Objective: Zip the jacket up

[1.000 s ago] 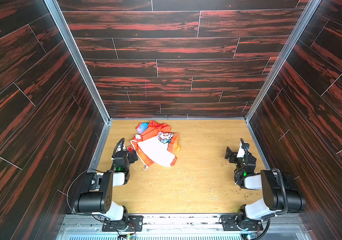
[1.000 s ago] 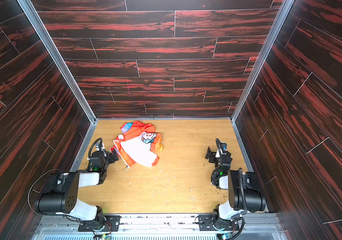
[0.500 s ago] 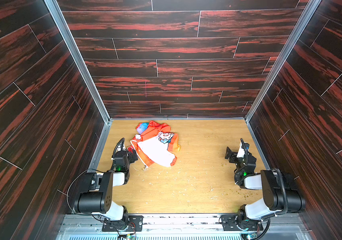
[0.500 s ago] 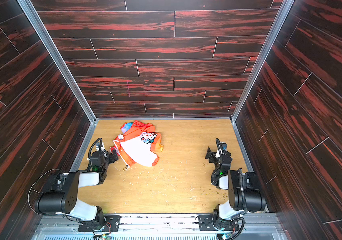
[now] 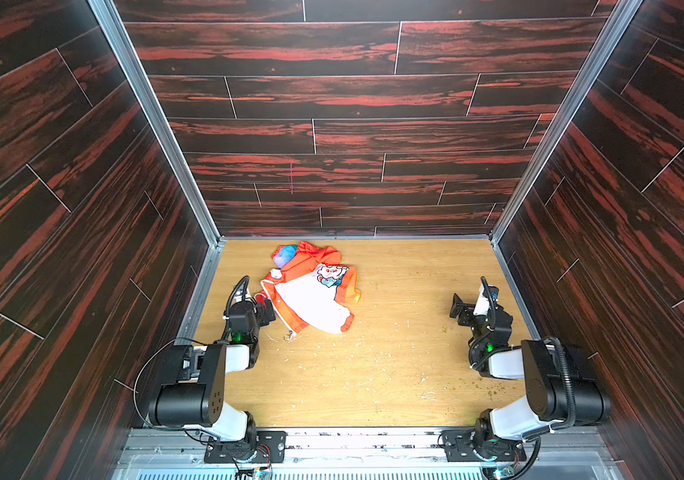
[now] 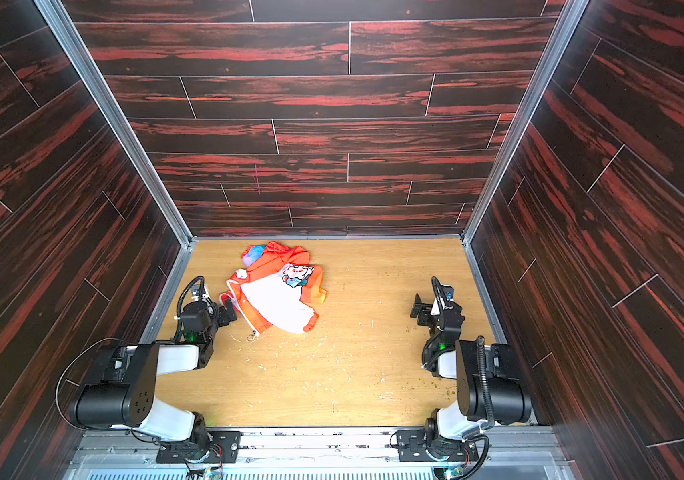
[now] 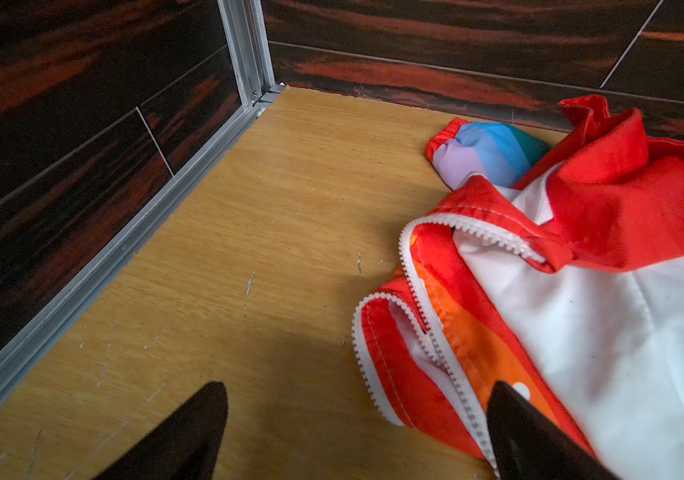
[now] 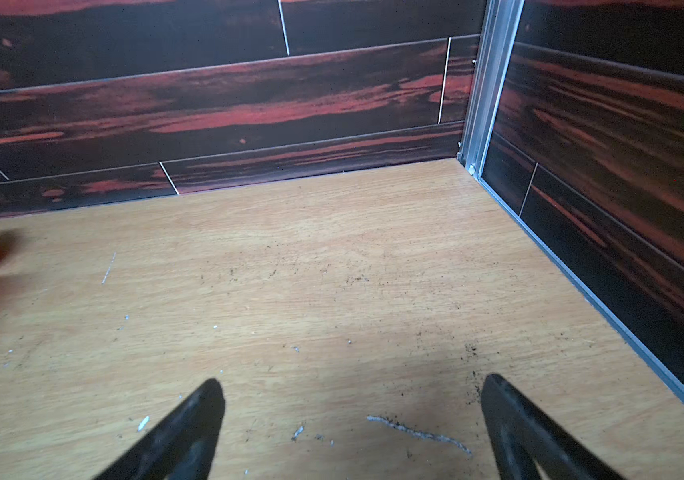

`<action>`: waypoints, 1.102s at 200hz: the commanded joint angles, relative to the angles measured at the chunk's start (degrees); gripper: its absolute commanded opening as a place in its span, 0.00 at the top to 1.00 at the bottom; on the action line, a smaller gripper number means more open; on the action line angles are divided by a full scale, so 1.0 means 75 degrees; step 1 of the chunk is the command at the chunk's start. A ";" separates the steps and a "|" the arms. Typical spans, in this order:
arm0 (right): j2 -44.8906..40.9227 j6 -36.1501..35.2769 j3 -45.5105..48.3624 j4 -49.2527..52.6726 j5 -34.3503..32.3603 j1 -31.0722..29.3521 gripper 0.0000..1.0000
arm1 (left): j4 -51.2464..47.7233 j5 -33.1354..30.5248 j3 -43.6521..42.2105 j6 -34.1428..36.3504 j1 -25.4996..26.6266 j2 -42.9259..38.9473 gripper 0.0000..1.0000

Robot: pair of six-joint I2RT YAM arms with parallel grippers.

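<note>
Entry: no grasp yet.

Change over the last second: none. Both arms and the jacket (image 5: 311,297) sit exactly as they did a second ago, and no approach is under way.

Jacket: crumpled on the table (image 5: 394,374), with the white half and its cartoon animal facing up. The orange-red hood (image 7: 623,187) is bunched at its far end, and a rainbow sleeve (image 7: 487,153) pokes out beside the hood. The zipper teeth (image 7: 413,286) run in two separate white rows along the folded red edge, so it is unzipped as far as I can see. A small ring (image 5: 288,336) lies on the wood just off the jacket's near hem corner. It is probably the pull, but it is too small to be sure.

Left tool (image 7: 356,386): jaws spread wide and empty, right at the jacket's zipper edge. One finger overlaps the fabric in the left wrist view; I cannot tell whether it touches.

Right tool (image 8: 352,380): jaws wide and empty, well apart from the jacket, on the side opposite the left tool. Its wrist view catches only a red scrap of cloth at the border.

Reading: the task has not begun, and the standstill adds no progress. The next move likely calls for flattening the front and bringing both tooth rows together at the hem. One tool would then pin the cloth while the other draws the pull. Risk: the thin fabric bunches under tension.
</note>
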State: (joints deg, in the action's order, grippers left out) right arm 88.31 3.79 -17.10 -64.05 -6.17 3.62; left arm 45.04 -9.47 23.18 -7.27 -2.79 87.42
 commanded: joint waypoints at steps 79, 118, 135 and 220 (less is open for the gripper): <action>-0.1475 0.1681 -0.2991 0.6790 -0.0313 0.0032 0.01 | -0.4841 -0.2067 0.1761 -0.2425 -0.0021 -0.2695 0.01; -0.1647 0.3578 -0.3592 0.7916 0.2566 0.0607 0.01 | -0.7445 -0.1709 0.2854 -0.4321 -0.0241 -0.2655 0.00; -0.1263 0.4048 -0.4139 0.8787 0.3553 0.0750 0.01 | -0.7575 0.0161 0.3176 -0.4284 -0.0517 -0.2269 0.10; -0.2869 0.3684 -0.3196 0.9360 0.4559 -0.0427 0.31 | -0.8227 0.3628 0.5437 -0.4150 -0.0575 0.0448 0.31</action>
State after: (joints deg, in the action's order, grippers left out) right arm 73.76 34.68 -41.47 -0.60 29.63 5.52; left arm -15.49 11.35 60.77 -36.03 -7.01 89.01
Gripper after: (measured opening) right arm 0.633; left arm 0.683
